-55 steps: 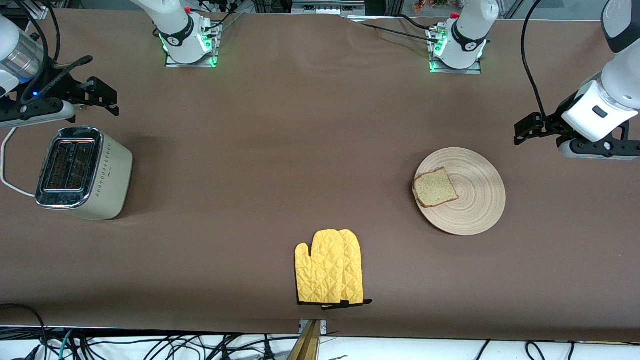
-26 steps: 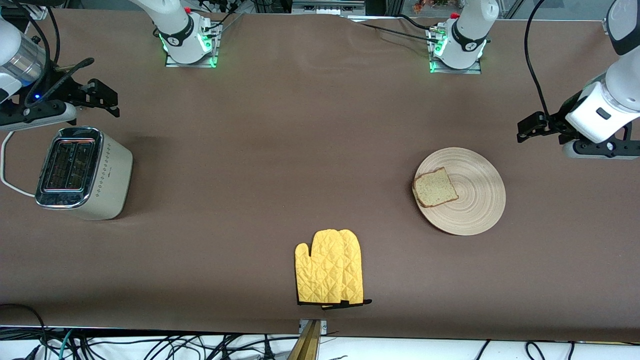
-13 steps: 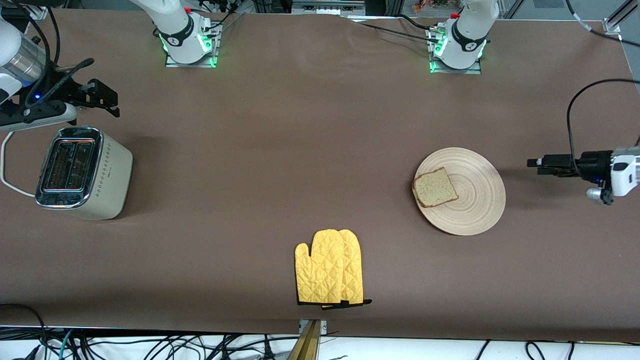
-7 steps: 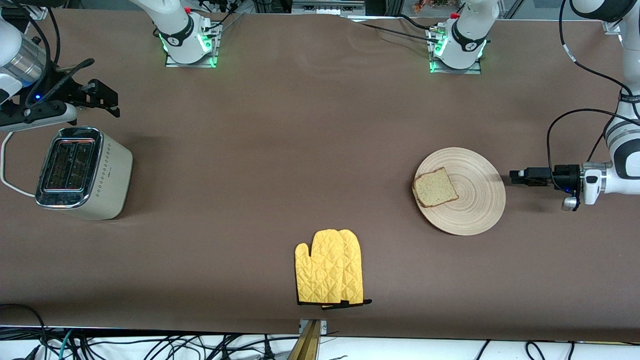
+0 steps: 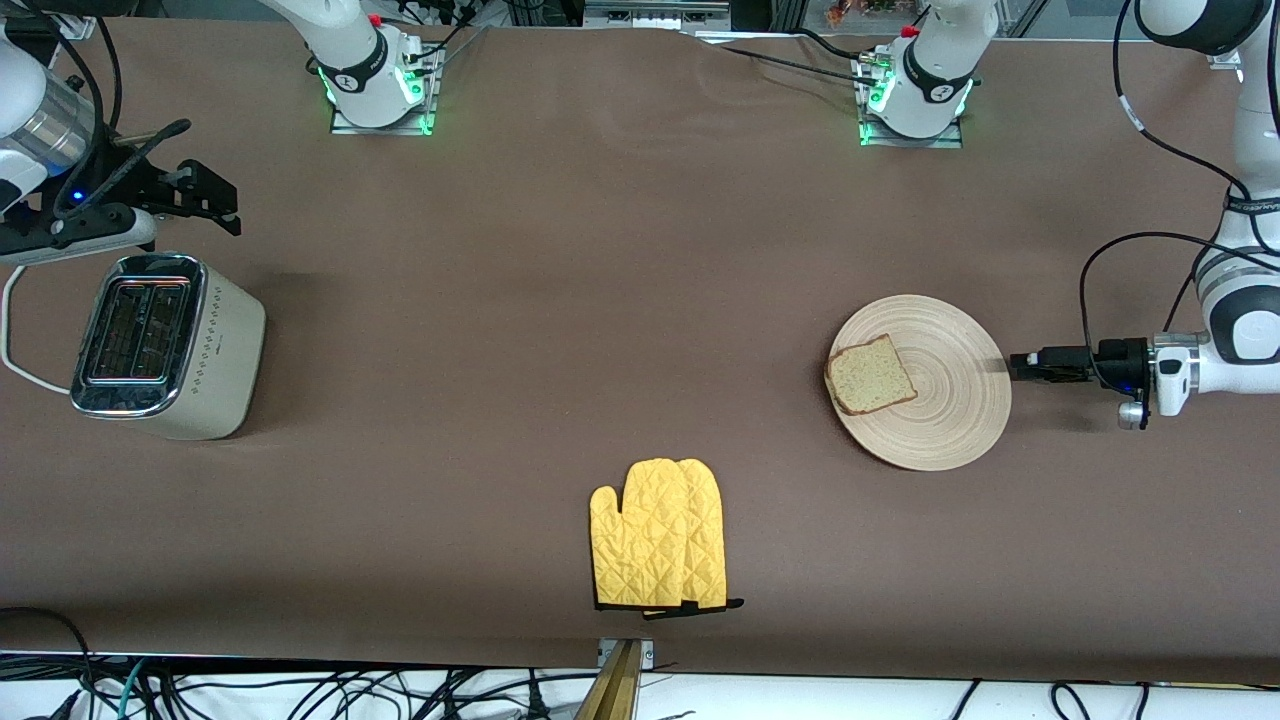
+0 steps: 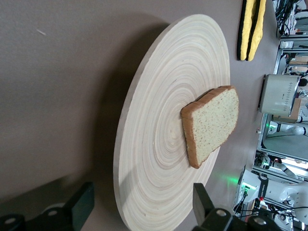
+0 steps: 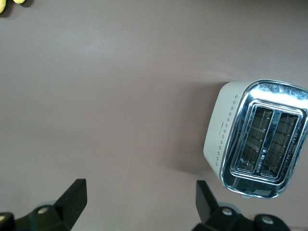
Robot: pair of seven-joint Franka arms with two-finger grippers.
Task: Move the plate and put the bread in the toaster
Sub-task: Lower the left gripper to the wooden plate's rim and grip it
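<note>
Front view: the plate (image 5: 920, 382) lies at centre right of the frame on the brown bench (image 5: 600, 300), a broad light-wood disc cut with concentric grooves. The bread (image 5: 869, 374), a speckled square slice with darker crust, sits on the plate's side toward the right arm's end. The left gripper (image 5: 1018, 366) lies low and level at the plate's rim on the side toward the left arm's end, so the plate lies straight ahead of its jaws; this arm is plainly the nearer one. The toaster (image 5: 165, 345), a cream box with a chrome top, stands at centre left of the frame, its slots running up and down the frame. The right gripper (image 5: 205, 190) waits above the bench just beside it. A quilted yellow mitt (image 5: 660, 535) lies at lower centre.

Left wrist view: the jaws stand open, one finger (image 6: 82, 204) on each side of the plate's thin edge at the bottom of the frame, not yet touching it.

Right wrist view: the jaws are spread wide at the bottom of the frame, empty, with the toaster at centre right.
</note>
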